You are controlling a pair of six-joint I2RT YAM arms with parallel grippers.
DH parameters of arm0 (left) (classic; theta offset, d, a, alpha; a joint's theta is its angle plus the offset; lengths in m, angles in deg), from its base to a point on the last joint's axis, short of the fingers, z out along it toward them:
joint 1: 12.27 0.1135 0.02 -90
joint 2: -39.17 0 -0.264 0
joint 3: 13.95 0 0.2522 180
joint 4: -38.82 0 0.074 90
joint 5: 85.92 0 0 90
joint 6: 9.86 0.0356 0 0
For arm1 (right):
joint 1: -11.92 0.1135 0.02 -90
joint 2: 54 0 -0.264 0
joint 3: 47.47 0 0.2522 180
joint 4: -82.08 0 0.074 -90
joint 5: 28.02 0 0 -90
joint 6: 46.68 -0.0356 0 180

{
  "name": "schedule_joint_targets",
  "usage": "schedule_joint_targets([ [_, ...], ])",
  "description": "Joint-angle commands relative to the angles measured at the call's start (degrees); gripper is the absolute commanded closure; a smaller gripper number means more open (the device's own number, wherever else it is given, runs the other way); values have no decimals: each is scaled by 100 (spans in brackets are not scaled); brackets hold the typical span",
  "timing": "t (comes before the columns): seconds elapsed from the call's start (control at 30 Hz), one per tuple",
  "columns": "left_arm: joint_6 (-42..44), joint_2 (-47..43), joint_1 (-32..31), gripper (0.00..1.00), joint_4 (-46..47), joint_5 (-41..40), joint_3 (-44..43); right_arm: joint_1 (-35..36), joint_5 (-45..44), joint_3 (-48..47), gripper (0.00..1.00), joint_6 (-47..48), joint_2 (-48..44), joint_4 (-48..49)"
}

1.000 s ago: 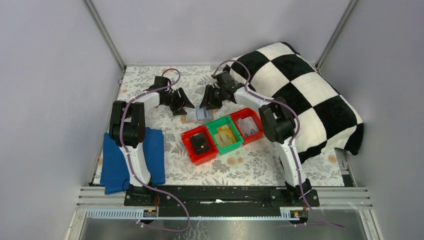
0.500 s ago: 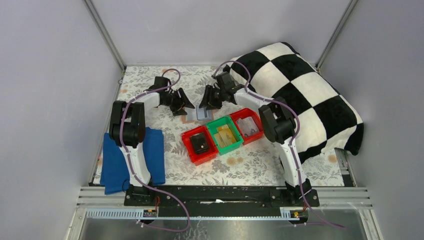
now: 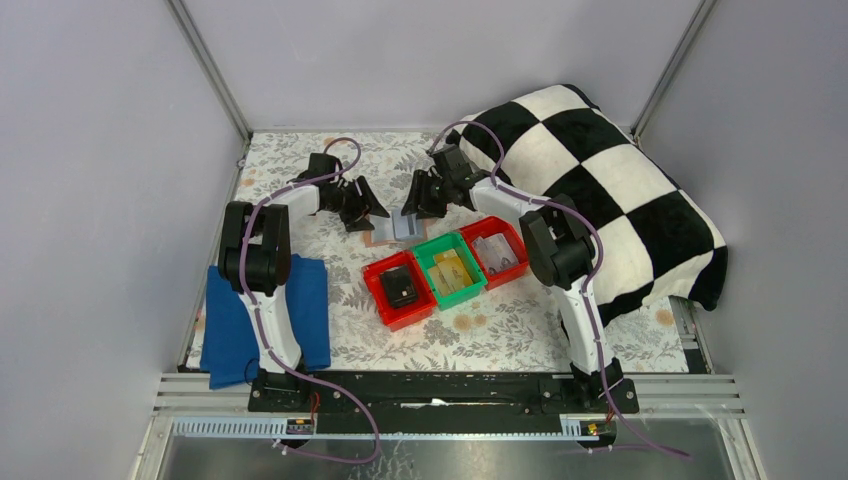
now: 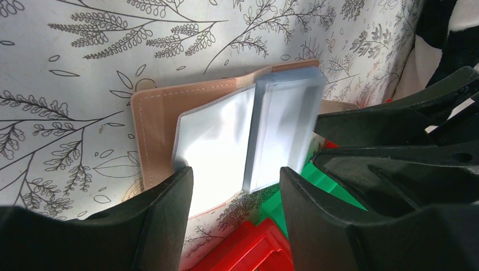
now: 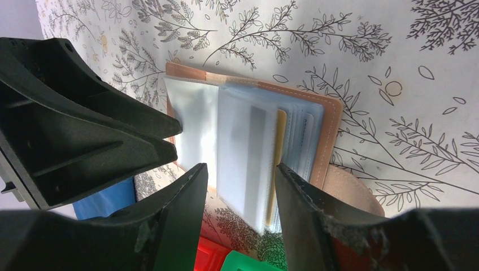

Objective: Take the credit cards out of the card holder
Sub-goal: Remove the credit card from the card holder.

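Holder (image 3: 395,227) lying open on the table right behind the left red bin, between left gripper (image 3: 368,215) and right gripper (image 3: 420,208). Both spread, clamping nothing. Cards (image 5: 254,147) in sleeves only clear from right wrist.

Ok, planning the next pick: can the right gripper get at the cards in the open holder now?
Probably yes: the card holder lies open, credit cards showing in its sleeves under the open right gripper, nothing in between. The left gripper crowds one side.
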Motion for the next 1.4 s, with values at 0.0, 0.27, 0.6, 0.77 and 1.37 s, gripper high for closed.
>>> schedule_joint_targets([
  [0.0, 62, -8, 16, 38, 189, 104, 70, 25, -21, 8, 45, 106, -220, -47],
  [0.27, 83, -35, 16, 38, 182, 111, 78, 39, 213, -43, 45, 92, -160, 0],
  [0.6, 105, -41, 16, 38, 147, 144, 60, 95, 732, -23, 47, -77, -364, 351],
  [0.77, 112, -94, 16, 38, 107, 124, 35, 151, 784, -83, 48, -125, -403, 405],
  [1.37, -47, -685, 416, 38, 168, 270, 216, 466, 963, -287, 49, -420, -167, 622],
])
